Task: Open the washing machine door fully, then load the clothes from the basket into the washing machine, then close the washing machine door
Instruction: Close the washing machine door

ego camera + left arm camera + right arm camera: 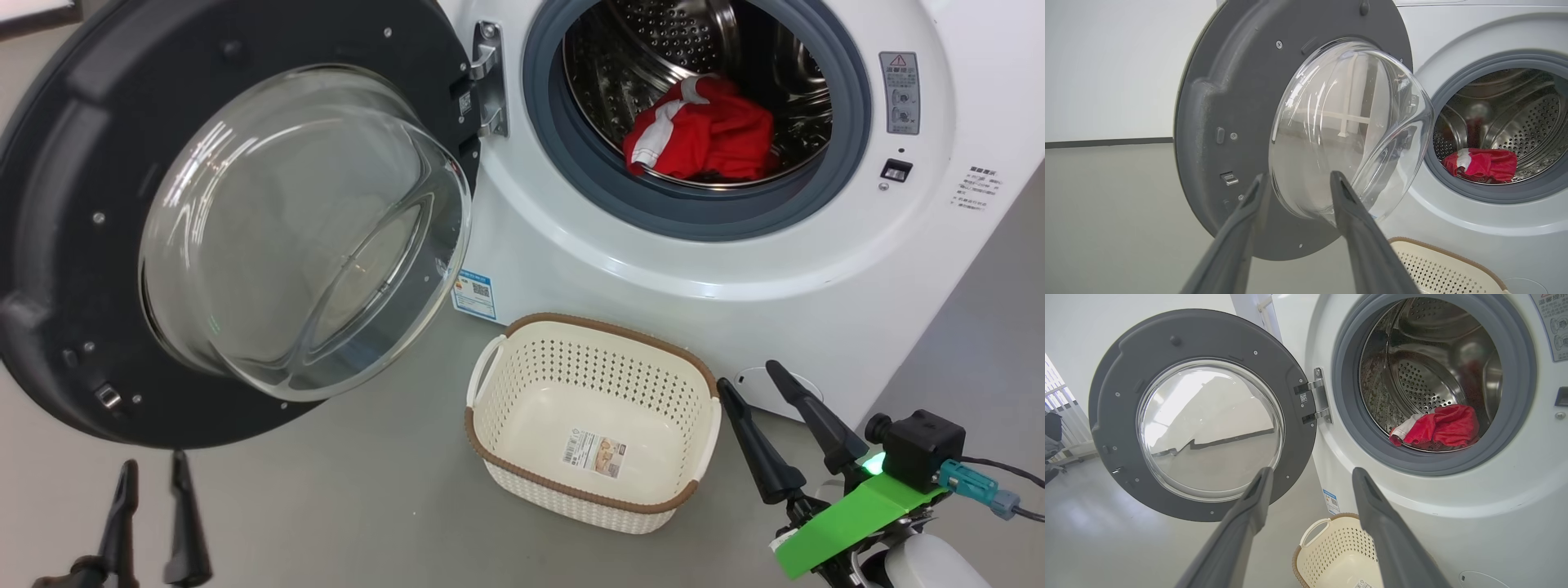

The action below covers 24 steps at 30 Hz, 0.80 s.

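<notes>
A grey floor [351, 514] runs up to the white washing machine [735, 278], and a pale wall shows behind in the wrist views. The washing machine door [73, 204] hangs swung wide on its hinge [488, 77] at the machine's left, its clear glass bowl [302, 229] bulging toward the robot. The red clothes [702, 131], trimmed in white, lie bunched at the bottom of the steel drum [678, 41], just inside the grey gasket [571, 171]. The basket [502, 425] stands on the floor against the machine's front, the label [594, 454] on its bare base showing.

The left gripper [153, 464] sits low, in front of the door's lower edge and apart from it, its 2 fingers parted with nothing between them. The right gripper [749, 376] stands just beside the basket's right rim, its 2 fingers spread wide and gripping nothing. The clothes lie well apart from both pairs of jaws, up in the drum.
</notes>
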Motion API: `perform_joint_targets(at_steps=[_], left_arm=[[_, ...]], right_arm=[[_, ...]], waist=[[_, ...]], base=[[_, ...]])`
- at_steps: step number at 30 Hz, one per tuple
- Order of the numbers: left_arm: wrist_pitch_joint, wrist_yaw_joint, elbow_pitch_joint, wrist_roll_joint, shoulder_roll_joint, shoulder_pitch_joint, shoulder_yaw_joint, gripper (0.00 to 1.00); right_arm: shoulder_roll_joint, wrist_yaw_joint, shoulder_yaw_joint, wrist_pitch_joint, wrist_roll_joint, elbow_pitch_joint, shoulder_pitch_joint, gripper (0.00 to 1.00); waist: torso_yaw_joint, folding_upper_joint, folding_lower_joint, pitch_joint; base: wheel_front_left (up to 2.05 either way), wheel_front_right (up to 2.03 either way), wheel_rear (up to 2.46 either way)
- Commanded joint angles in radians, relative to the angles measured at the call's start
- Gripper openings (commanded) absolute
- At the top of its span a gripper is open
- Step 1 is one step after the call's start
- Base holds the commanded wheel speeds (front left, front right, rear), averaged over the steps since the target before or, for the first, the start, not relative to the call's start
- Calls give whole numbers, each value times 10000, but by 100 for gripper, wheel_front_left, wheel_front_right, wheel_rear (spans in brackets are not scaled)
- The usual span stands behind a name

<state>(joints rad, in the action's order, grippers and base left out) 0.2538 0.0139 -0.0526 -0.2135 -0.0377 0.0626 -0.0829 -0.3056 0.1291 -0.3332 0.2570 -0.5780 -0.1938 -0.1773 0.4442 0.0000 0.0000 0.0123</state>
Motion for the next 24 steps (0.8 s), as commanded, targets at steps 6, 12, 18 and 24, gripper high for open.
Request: perform_joint_targets(at_steps=[6, 12, 18, 24], left_arm=[[80, 391, 679, 167, -580, -512, -592, 0], [-18, 608, 1297, 166, -1285, -1082, -753, 0], [-933, 839, 2267, -666, -2082, -2068, -1181, 0], [-2301, 793, 2532, -2446, -2529, -3404, -2194, 0]], right_arm=[[-61, 16, -56, 48, -123, 247, 74, 100], [-32, 16, -13, 48, -117, 253, 91, 100], [-2, 16, 49, 48, -109, 268, 146, 100], [-3, 16, -2, 48, -120, 259, 59, 100]], waist=[[108, 0, 0, 58], [161, 0, 0, 98], [174, 0, 0, 180], [101, 0, 0, 322]], base=[[0, 0, 0], [0, 0, 0], [0, 0, 0], [0, 0, 0]])
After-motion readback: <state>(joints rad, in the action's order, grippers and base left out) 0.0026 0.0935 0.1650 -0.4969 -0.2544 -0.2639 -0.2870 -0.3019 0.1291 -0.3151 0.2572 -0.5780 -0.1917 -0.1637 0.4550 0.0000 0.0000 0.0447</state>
